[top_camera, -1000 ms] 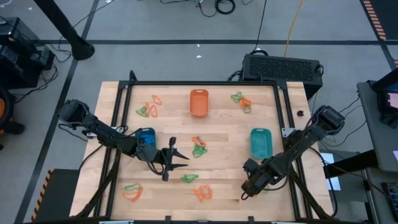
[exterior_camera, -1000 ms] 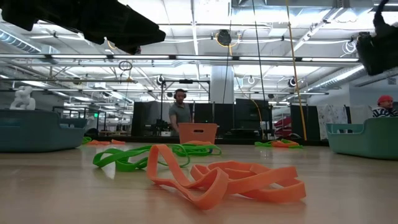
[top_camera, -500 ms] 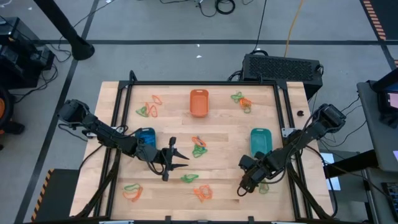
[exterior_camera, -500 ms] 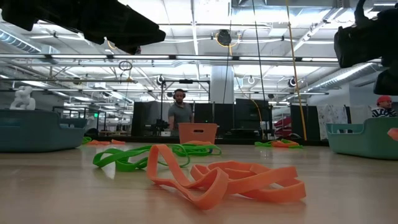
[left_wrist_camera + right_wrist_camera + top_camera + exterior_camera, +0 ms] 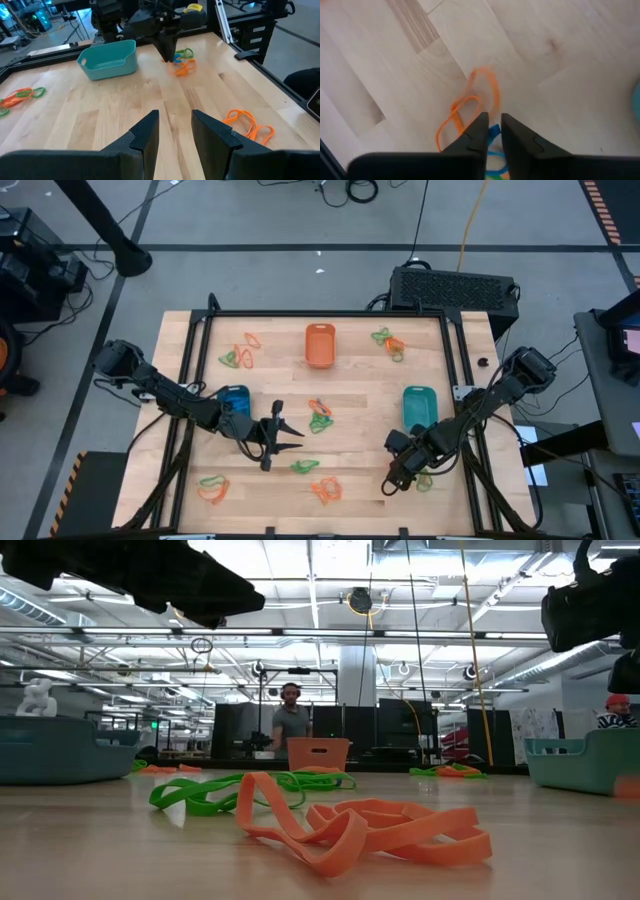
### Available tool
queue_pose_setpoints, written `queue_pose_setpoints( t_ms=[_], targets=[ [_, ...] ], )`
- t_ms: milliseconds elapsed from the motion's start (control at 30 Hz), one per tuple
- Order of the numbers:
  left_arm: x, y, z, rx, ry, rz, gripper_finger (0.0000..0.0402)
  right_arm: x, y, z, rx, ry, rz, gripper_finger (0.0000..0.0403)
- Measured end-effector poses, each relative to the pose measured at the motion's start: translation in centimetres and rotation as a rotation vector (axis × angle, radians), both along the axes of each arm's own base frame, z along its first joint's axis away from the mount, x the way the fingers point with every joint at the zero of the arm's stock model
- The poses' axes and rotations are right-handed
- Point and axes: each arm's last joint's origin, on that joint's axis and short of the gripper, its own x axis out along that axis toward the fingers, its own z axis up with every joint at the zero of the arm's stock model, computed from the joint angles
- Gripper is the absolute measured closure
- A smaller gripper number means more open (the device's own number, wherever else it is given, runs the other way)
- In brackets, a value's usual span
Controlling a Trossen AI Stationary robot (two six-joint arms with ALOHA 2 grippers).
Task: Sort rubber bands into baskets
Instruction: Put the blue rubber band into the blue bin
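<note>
- The right gripper [image 5: 388, 486] hangs over the table [image 5: 360, 405] at about 4 o'clock, fingers [image 5: 476, 131] a little apart, holding nothing.
- Orange, blue and green rubber bands [image 5: 470, 107] lie just under it.
- The teal basket [image 5: 419, 408] sits at 3 o'clock.
- The left gripper [image 5: 297, 437] waits at 8 o'clock, fingers spread.

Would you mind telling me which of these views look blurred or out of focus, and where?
Right wrist view: the thin orange rubber band is smeared by motion above the right gripper. Low view: the orange and green bands in front are sharp, while the teal-green plastic basket at the right edge looks soft. High view: evenly lit and crisp.
</note>
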Motion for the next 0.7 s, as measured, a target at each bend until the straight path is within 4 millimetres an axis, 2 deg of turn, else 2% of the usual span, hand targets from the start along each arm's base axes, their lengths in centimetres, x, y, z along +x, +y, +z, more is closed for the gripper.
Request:
queue_pose_setpoints(
  t_ms=[333, 700],
  targets=[
    [0.0, 0.0, -0.1, 0.004, 0.009, 0.0, 0.0278, -0.9, 1.3, 0.0, 0.015, 0.006, 0.074, 0.028],
    [0.0, 0.0, -0.1, -0.005, 0.01, 0.003, 0.0278, -1.7, 2.7, -1.3, -0.047, 0.021, 0.162, 0.0271]
  ],
)
